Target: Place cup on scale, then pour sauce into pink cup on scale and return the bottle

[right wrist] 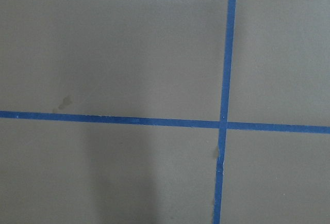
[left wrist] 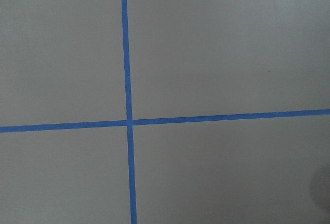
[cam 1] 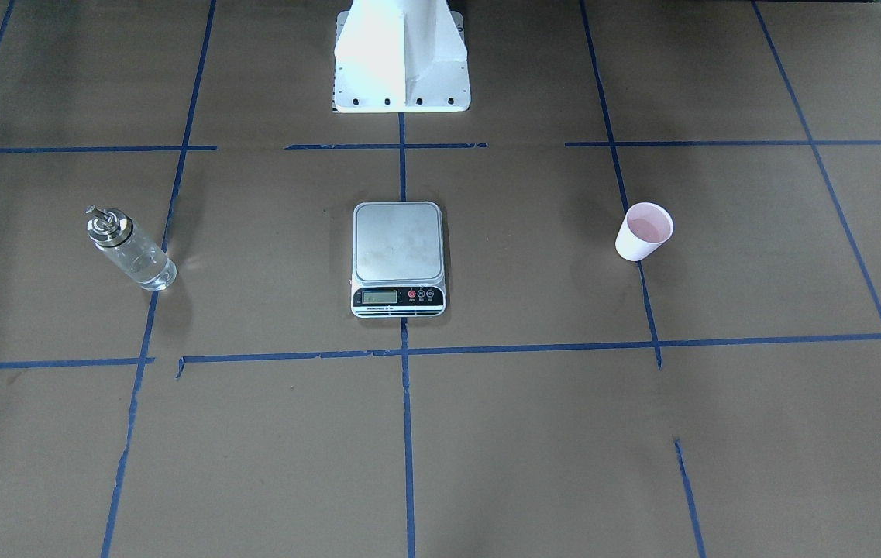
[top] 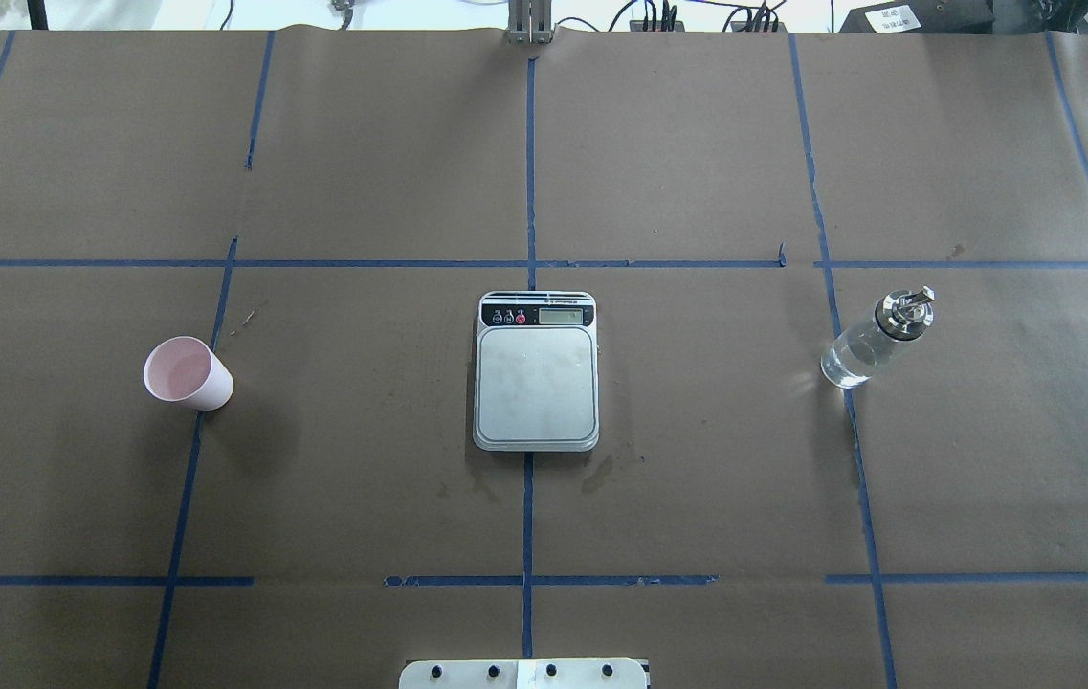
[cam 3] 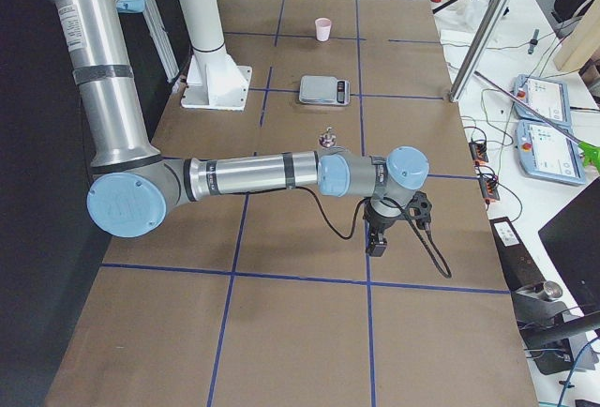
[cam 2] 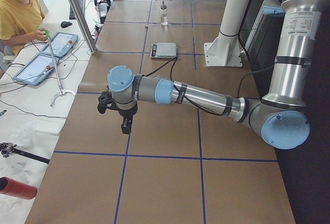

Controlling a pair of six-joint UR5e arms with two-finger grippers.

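At table centre the scale bears illegible print; left end effector, right end effector: spread cannot be told.

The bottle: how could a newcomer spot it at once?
On the brown table taped into blue squares, find the steel scale at the centre. The bottle stands to the robot's right of it, on a blue line. It alone is clear glass with a shiny metal top; the cup opposite is pink.

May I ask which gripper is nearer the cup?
Left. The left gripper hangs on the same side of the scale as the cup; the right gripper hangs past the bottle, opposite.
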